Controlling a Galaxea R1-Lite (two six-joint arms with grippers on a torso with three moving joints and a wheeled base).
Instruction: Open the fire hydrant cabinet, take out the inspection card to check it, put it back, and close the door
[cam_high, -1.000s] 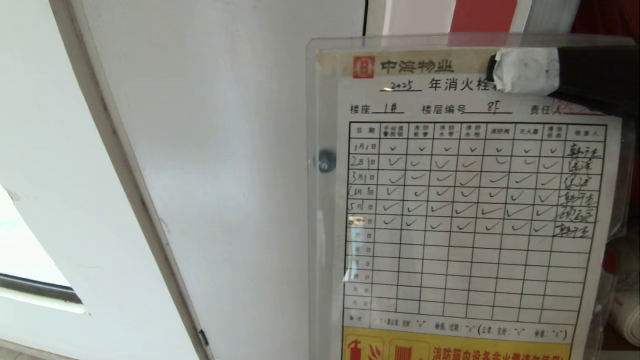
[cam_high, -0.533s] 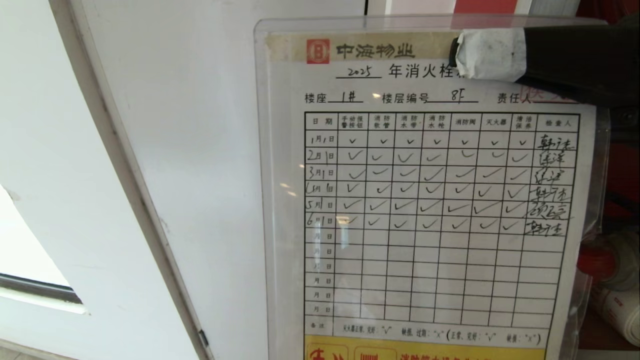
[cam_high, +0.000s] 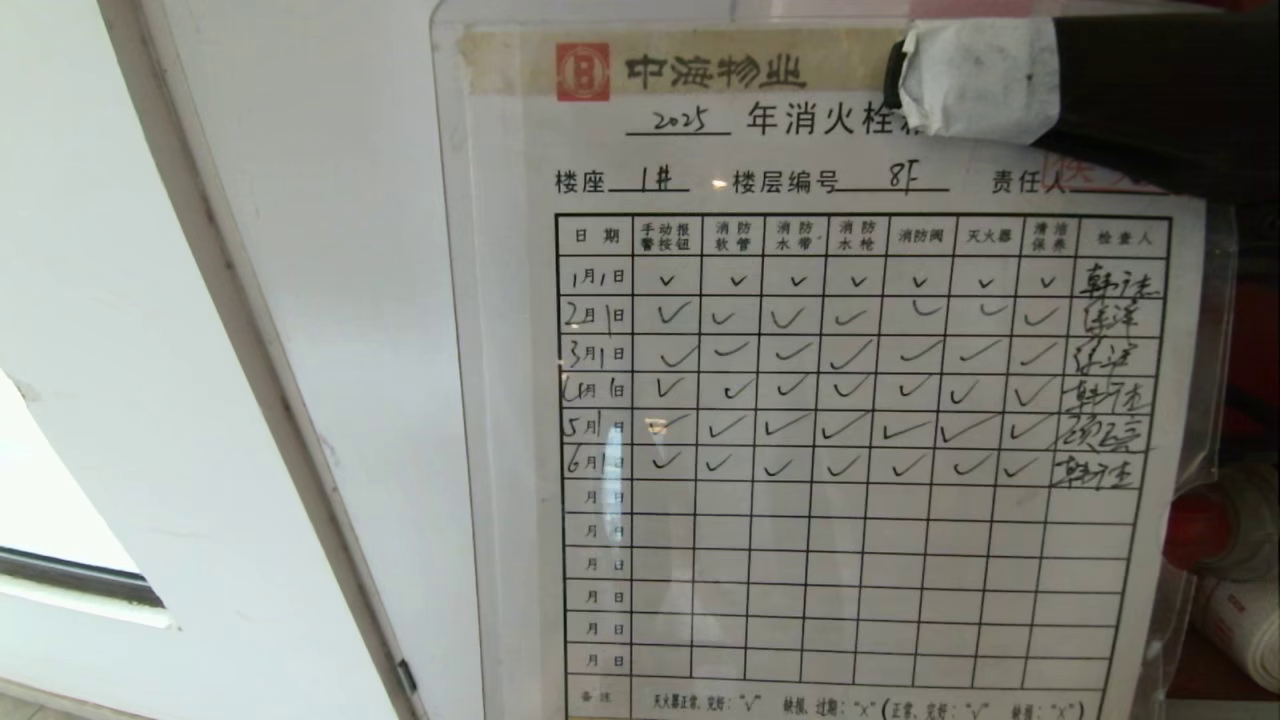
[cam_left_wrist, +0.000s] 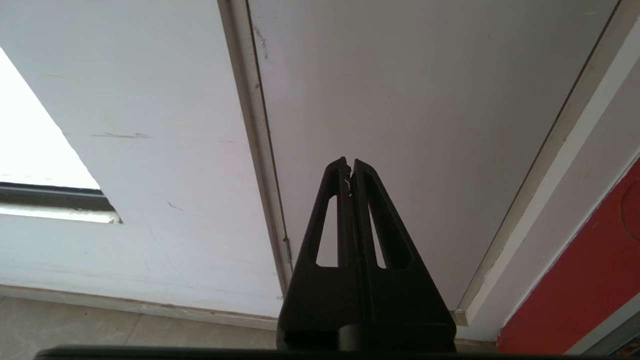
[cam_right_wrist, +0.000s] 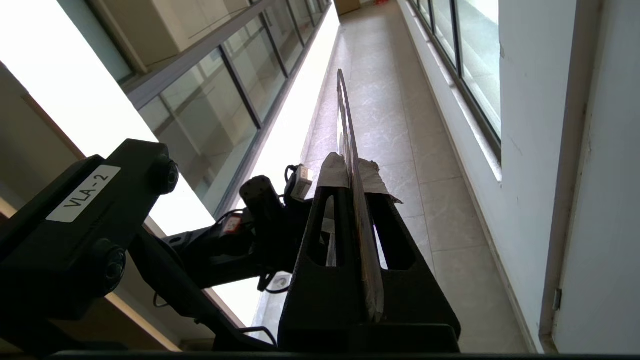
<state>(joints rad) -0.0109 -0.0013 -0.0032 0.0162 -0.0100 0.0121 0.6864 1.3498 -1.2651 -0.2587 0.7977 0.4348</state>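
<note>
The inspection card (cam_high: 820, 400), a white printed table with ticks and signatures in a clear sleeve, fills the centre and right of the head view, close to the camera. My right gripper (cam_high: 905, 75) comes in from the upper right and is shut on the card's top edge, its white-taped fingertip (cam_high: 975, 80) lying over the print. In the right wrist view the card (cam_right_wrist: 345, 115) stands edge-on between the taped fingers of that gripper (cam_right_wrist: 352, 170). Behind the card's right edge show the fire hydrant cabinet's red interior (cam_high: 1255, 340) and white rolled hose (cam_high: 1240, 610). A pale grey door is in view behind the card. My left gripper (cam_left_wrist: 349, 167) is parked, shut and empty.
A plain pale grey door (cam_high: 350, 300) stands behind the card, with a white wall (cam_high: 100, 350) and a window sill (cam_high: 70, 590) further left. The right wrist view looks along a tiled corridor floor (cam_right_wrist: 425, 150) past my own black frame (cam_right_wrist: 85, 195).
My right gripper has carried the card leftward and a little up across the head view, nearer the camera. The card now covers the blue round lock on the grey door.
</note>
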